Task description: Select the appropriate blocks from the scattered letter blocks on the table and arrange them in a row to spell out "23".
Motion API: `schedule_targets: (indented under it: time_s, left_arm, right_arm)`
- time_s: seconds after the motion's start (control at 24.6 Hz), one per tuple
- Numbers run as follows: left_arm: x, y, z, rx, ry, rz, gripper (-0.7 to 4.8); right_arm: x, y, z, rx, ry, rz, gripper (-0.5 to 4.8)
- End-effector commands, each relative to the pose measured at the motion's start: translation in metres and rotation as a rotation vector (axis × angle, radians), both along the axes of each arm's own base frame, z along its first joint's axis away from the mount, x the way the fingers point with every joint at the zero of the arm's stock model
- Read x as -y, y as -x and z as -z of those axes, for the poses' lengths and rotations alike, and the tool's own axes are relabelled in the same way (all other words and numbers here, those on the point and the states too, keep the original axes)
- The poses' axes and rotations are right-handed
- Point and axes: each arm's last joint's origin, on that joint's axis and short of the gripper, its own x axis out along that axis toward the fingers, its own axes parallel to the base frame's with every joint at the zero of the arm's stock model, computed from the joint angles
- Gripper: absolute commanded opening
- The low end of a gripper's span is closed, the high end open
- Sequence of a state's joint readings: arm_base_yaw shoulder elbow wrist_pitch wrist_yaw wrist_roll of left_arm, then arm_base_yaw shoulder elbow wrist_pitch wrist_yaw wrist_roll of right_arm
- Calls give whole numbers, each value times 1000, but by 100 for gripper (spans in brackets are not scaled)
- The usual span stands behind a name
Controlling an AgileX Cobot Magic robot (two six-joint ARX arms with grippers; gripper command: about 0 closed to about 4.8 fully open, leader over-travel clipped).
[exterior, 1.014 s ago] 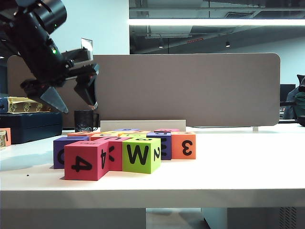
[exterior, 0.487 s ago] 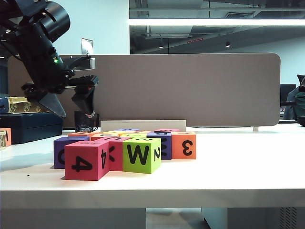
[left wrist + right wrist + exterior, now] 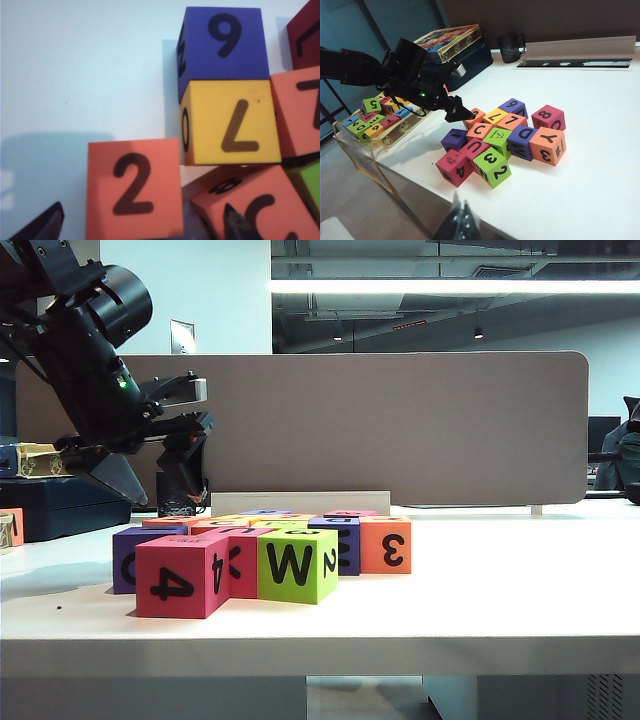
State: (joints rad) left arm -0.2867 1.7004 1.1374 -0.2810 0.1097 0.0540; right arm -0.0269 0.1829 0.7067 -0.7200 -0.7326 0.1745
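On the white tabletop [image 3: 520, 600], the rear blocks [image 3: 270, 555] are hidden behind the front ones. At left, a wooden tray [image 3: 367, 122] holds more cubes. Above the orange "2" block [image 3: 134, 187], the left gripper [image 3: 160, 465] hangs, jaws apart. The right gripper [image 3: 461, 220] is cut off, jaws together.

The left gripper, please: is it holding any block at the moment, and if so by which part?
Nothing: the left gripper hangs open above the orange "2" block. The right gripper, shut, holds nothing.

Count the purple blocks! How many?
3. The purple 9 block touches the yellow block; the purple D block sits beside the orange 3 block; a third purple block adjoins the pink U block. Others may be hidden.
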Motion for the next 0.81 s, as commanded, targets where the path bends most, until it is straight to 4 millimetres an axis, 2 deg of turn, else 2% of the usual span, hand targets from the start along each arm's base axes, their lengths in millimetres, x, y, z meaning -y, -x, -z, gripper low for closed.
schedule_targets:
  time_s: [0.04,0.32,0.61,0.81]
  left_arm:
    - [2,-1,0,-2,17,2,405]
    - [3,-2,3,-10,13,2,404]
    - [4,-8,24,-64,-5,0,403]
    - [5,-9,27,-68,-13,-5,394]
  right_arm:
    - [0,0,-2,17,1,2,-1]
    - [0,0,-2,17,1,2,-1]
    - [0,0,-2,18,1,3,-1]
    - [0,0,-2,17,1,3,-1]
